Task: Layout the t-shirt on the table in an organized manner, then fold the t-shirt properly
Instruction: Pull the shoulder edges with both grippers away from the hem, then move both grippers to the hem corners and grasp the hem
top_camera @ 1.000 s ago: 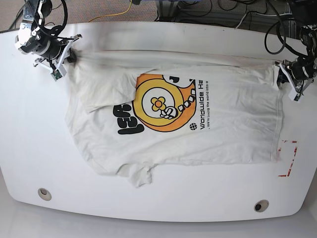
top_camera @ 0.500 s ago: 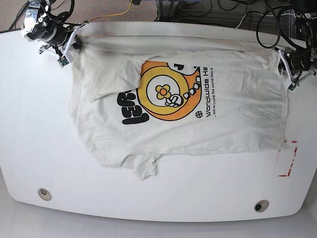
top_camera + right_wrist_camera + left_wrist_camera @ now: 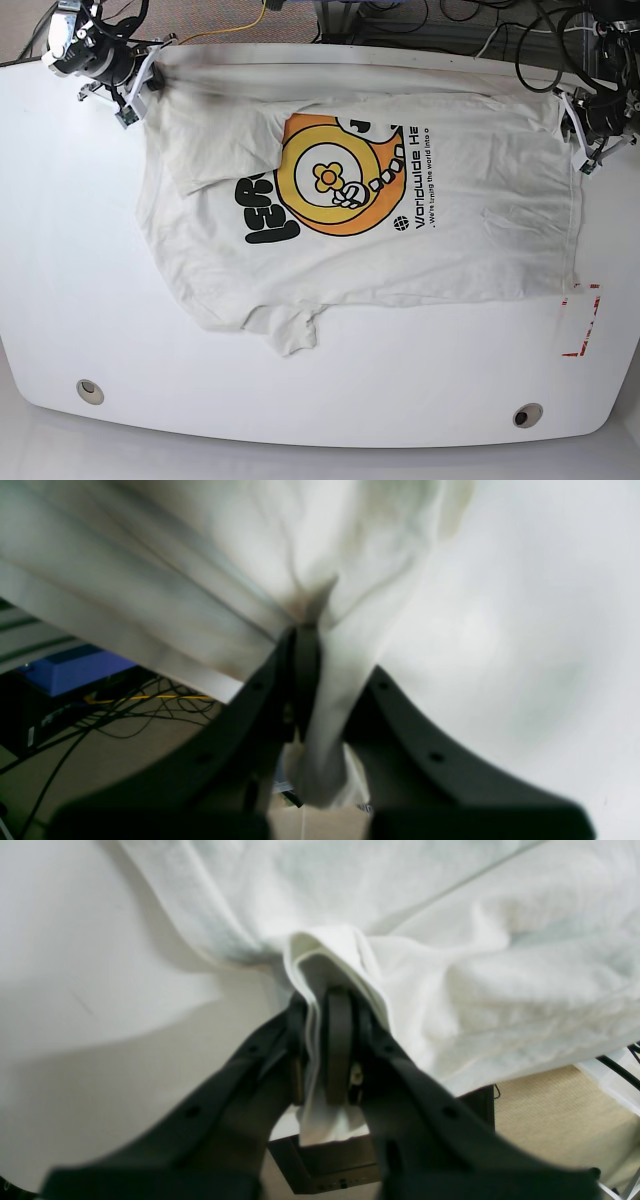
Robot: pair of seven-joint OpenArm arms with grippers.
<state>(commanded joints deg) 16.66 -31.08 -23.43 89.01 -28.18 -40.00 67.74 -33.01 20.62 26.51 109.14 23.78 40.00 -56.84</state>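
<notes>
The off-white t-shirt [image 3: 470, 210] lies spread across the white table [image 3: 60, 260], graphic side up, with its orange flower print [image 3: 330, 180] left of centre. One sleeve is folded over near the top left and another bunches at the bottom edge. My left gripper [image 3: 578, 128] is at the table's far right edge, shut on a corner of the t-shirt [image 3: 320, 970]. My right gripper [image 3: 140, 92] is at the top left corner, shut on the t-shirt [image 3: 320, 715] cloth there. In both wrist views the fabric is pinched between the black fingers.
A red-outlined tape mark [image 3: 582, 320] sits at the right, just past the shirt's hem. Two grey grommet holes [image 3: 90, 390] [image 3: 527, 414] lie near the front edge. Cables and equipment crowd the floor beyond the far edge.
Both grippers have drawn the shirt toward the far edge of the table. The cloth has shifted up in the base view and lies flatter.
</notes>
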